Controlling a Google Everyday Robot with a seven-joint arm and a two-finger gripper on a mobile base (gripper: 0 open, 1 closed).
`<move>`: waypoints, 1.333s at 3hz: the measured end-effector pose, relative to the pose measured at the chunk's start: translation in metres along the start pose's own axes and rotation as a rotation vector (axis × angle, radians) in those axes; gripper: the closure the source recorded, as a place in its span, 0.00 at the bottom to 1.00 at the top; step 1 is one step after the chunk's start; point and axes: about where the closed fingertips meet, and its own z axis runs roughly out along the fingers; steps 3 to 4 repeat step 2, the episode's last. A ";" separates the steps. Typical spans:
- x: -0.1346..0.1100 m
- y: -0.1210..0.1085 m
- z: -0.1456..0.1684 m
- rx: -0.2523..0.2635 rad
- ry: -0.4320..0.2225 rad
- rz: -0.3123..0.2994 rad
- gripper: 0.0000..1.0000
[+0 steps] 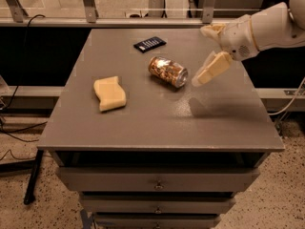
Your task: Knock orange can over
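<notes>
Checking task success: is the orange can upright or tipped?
Tipped: the orange-copper aluminium drink can lies on its side, silver end toward the open claw beside it.

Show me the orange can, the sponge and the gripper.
orange can [167, 71]: camera view, middle of its side.
sponge [110, 93]: camera view, its top face.
gripper [200, 56]: camera view, between its fingertips, beside the can.
</notes>
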 end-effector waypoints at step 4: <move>0.021 -0.002 -0.080 0.024 0.111 -0.031 0.00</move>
